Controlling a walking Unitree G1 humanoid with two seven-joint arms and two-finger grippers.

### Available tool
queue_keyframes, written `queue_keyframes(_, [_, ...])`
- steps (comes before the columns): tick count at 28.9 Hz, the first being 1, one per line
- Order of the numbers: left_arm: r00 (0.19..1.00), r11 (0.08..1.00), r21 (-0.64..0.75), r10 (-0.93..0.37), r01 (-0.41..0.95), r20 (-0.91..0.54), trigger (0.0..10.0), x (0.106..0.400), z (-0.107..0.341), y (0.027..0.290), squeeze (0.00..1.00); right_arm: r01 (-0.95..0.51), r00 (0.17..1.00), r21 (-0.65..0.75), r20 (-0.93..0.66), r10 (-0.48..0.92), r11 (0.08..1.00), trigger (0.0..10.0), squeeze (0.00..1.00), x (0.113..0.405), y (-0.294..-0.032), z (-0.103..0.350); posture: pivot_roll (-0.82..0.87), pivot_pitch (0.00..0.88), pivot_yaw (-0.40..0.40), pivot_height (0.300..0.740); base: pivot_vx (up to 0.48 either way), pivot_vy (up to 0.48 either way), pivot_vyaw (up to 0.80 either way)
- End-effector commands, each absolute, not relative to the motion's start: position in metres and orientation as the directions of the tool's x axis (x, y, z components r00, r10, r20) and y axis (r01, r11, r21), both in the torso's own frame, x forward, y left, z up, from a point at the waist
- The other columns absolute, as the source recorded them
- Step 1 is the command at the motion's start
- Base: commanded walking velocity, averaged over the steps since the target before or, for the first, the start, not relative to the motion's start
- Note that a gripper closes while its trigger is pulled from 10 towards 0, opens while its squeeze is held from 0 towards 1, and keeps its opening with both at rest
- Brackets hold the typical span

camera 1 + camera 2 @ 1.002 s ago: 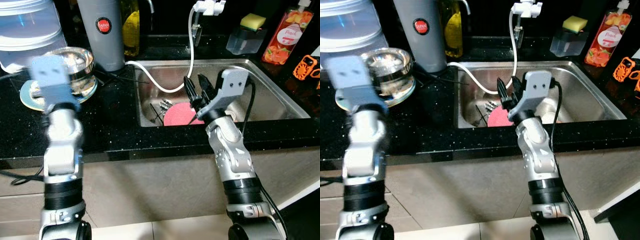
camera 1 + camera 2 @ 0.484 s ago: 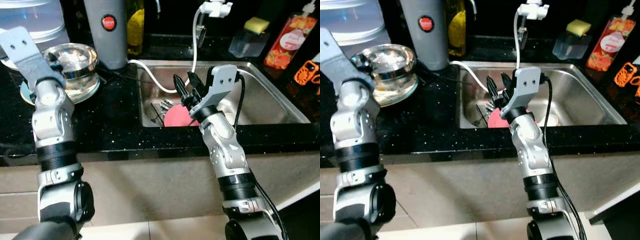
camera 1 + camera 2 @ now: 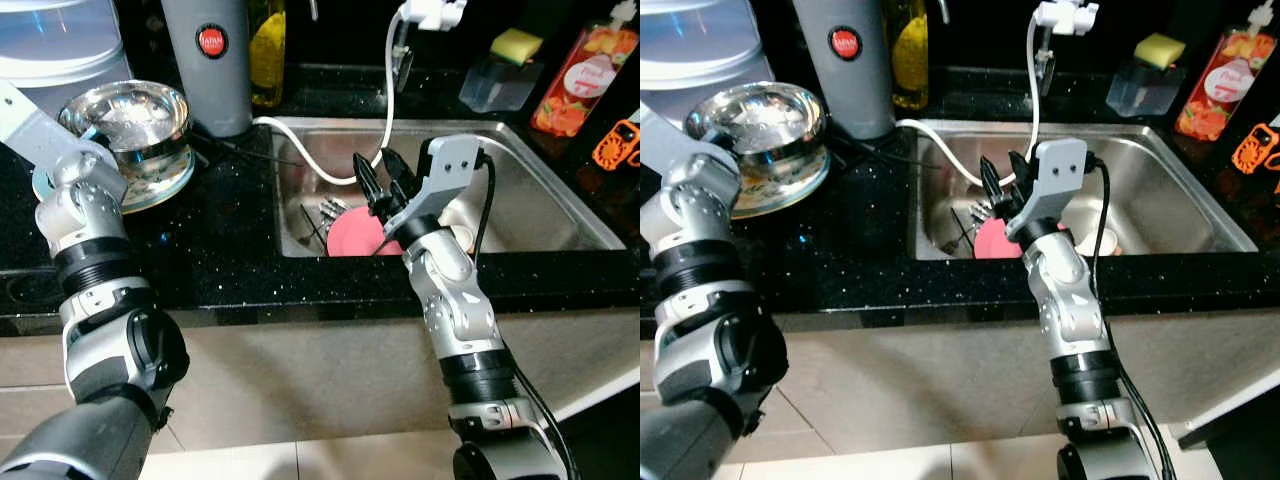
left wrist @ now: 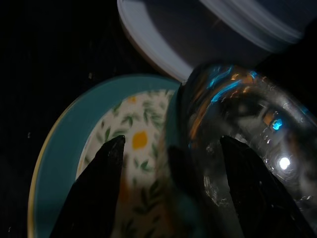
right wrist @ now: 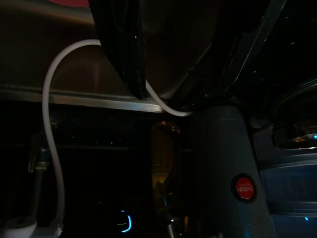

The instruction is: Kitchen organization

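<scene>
Black fingers spread wide: that is our right gripper (image 3: 378, 180), and it holds nothing. It hangs over the steel sink (image 3: 540, 215), close to the sink's left end. Right under its tips lies a pink plate (image 3: 352, 234), and just beside the plate we can see some forks (image 3: 326, 211). A white hose (image 3: 385, 90) runs past the fingers, up to the tap (image 3: 432, 12) behind them.

Our left gripper (image 4: 168, 183) is far off on the other side, over the black counter (image 3: 225, 225). Its two fingers are open as well, with the rim of a bowl between them. It is a shiny metal bowl (image 3: 130, 125) that sits on a teal plate (image 4: 74, 144) with little leaves and yellow spots. The bowl's side is very close to one fingertip; we cannot tell if it touches.

Behind the bowl stands a tall grey flask (image 3: 208, 60) with a red dot, and next to that a yellow bottle (image 3: 266, 50). Well past the right gripper, behind the sink, we see a sponge (image 3: 518, 44) on a clear box and an orange soap bottle (image 3: 594, 70)
</scene>
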State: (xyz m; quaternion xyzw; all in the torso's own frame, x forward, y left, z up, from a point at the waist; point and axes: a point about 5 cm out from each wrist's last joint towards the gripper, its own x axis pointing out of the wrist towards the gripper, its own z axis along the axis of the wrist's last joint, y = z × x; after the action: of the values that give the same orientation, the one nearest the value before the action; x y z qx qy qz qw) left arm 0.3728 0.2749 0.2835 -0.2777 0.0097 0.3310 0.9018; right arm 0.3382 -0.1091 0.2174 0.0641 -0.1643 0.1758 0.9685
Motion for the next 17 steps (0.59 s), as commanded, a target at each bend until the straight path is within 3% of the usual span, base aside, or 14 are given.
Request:
queue_keyframes(1, [0.756, 0.601, -0.485, 0.614, -0.635, -0.230, 10.0, 0.373, 0.283, 0.283, 0.00, -0.352, 0.888, 0.069, 0.341, 0.310, 0.933, 10.0, 0.00, 0.338, -0.112, 0.217, 0.18, 0.000, -0.060, 0.740, 0.000, 0.000, 0.00])
queue_keyframes(4, [0.730, 0.576, -0.467, 0.624, -0.670, -0.278, 10.0, 0.374, 0.274, 0.292, 0.00, -0.357, 0.886, 0.069, 0.341, 0.314, 0.932, 10.0, 0.00, 0.338, -0.110, 0.218, 0.18, 0.000, -0.060, 0.740, 0.000, 0.000, 0.00])
queue_keyframes(5, [0.723, 0.575, -0.455, 0.627, -0.680, -0.290, 5.6, 0.375, 0.271, 0.295, 0.00, -0.359, 0.885, 0.068, 0.342, 0.316, 0.931, 10.0, 0.00, 0.338, -0.110, 0.218, 0.18, 0.000, -0.060, 0.740, 0.000, 0.000, 0.00])
queue_keyframes(6, [0.723, 0.575, -0.455, 0.627, -0.680, -0.290, 5.6, 0.375, 0.271, 0.295, 0.00, -0.359, 0.885, 0.068, 0.342, 0.316, 0.931, 10.0, 0.00, 0.338, -0.110, 0.218, 0.18, 0.000, -0.060, 0.740, 0.000, 0.000, 0.00])
queue_keyframes(7, [0.720, 0.581, -0.436, 0.623, -0.688, -0.307, 0.0, 0.376, 0.266, 0.295, 0.00, -0.357, 0.885, 0.068, 0.343, 0.314, 0.932, 10.0, 0.00, 0.338, -0.110, 0.218, 0.18, 0.000, -0.058, 0.740, 0.000, 0.000, 0.00])
queue_keyframes(17, [0.728, 0.590, -0.429, 0.588, -0.684, -0.353, 0.0, 0.379, 0.253, 0.287, 0.00, -0.357, 0.884, 0.074, 0.348, 0.311, 0.931, 10.0, 0.00, 0.336, -0.112, 0.219, 0.17, 0.000, -0.045, 0.740, 0.000, 0.000, 0.00])
